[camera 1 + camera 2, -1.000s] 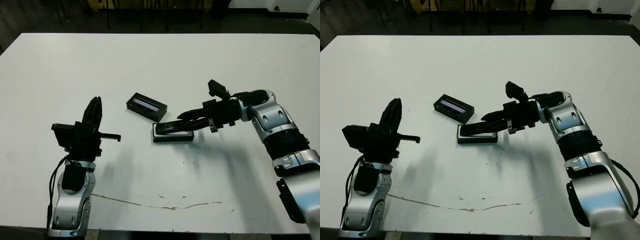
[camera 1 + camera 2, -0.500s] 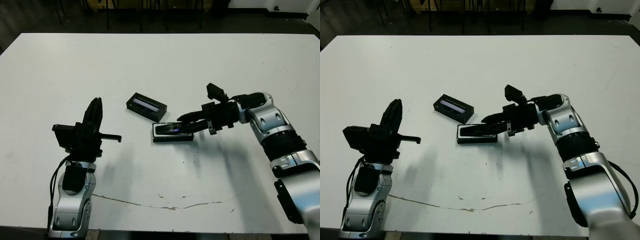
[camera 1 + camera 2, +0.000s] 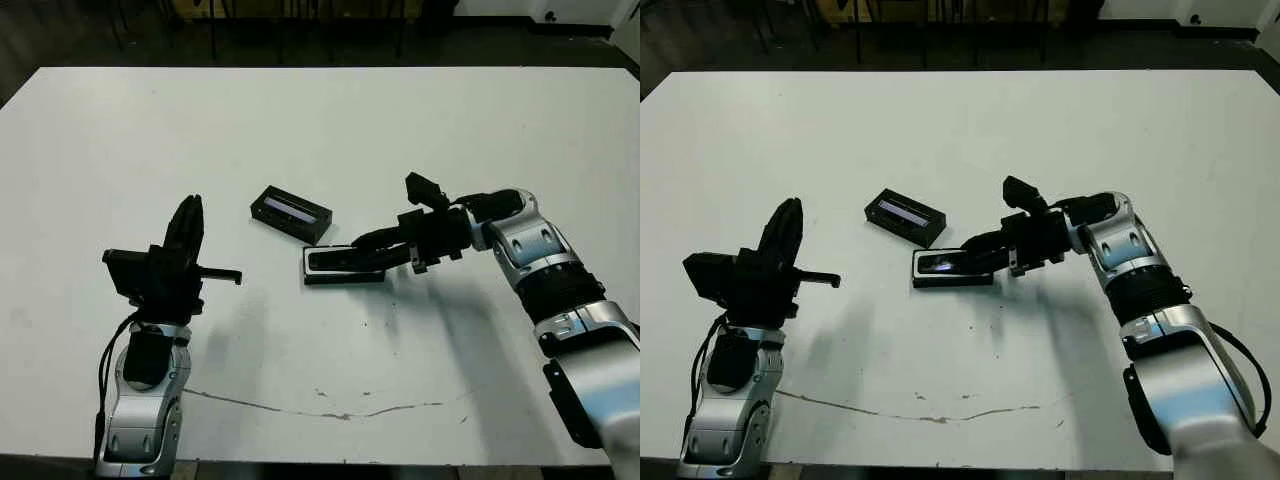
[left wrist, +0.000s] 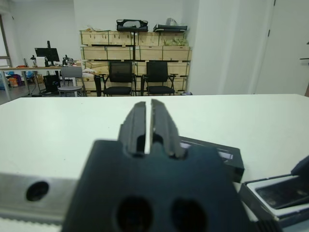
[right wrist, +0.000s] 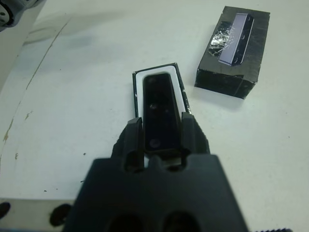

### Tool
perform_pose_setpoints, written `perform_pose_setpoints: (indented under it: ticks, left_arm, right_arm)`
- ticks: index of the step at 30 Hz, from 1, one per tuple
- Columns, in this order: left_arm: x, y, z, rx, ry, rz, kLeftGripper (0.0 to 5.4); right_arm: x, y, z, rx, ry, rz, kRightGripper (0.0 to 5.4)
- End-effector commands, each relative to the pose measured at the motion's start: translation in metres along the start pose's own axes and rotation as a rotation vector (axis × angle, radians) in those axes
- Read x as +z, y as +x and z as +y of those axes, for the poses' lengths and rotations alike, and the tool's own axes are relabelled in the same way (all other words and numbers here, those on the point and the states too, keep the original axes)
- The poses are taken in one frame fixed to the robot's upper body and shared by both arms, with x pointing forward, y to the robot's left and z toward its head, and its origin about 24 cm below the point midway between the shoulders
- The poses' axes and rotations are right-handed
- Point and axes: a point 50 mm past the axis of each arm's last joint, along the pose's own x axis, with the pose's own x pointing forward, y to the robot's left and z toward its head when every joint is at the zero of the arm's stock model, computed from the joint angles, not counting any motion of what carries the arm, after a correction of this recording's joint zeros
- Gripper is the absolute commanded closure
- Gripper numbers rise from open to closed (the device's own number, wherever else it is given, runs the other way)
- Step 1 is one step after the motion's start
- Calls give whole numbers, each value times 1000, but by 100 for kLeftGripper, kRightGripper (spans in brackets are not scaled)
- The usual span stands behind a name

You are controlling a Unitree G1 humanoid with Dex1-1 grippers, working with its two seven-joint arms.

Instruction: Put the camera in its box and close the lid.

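Here, camera lying flat inside box, white lining showing as a thin border round it. Box resting near the middle of the white bench, long side running across. Right claw reaching in from the right, fingers set either side of the camera's near end, closed in against it. Lid sitting apart just behind and left of the box, outer face up with its silvery patch showing, not on the box. Near end of the camera and box partly covered by the right claw's black body in the right wrist view; whether the camera sits fully seated or tilted cannot be told. Left claw raised clear of the bench over on the left, well apart from box and lid, fingers nearly together with only a slim gap. Wide bare bench all round the box; a thin dark crack line running near the front edge, far from the things.
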Motion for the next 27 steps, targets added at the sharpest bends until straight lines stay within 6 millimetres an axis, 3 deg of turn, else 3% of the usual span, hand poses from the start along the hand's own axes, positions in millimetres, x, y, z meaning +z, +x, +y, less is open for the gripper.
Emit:
perform_pose_setpoints:
  ticks: [1,4,10,17,27]
  left_arm:
    - [-5,-4,3,6,2,32,540]
    - [-4,-4,3,6,1,31,540]
    - [-5,-3,2,4,1,31,540]
    - [-5,-4,2,5,7,38,540]
    - [-6,-4,3,2,13,33,540]
  right_arm:
    - [-6,14,7,30,-14,30,484]
    - [-4,10,7,46,-8,38,447]
    - [10,-6,5,1,-173,-2,344]
    - [29,-34,3,-126,-199,-32,222]
    - [41,-56,8,-279,-133,-247,47]
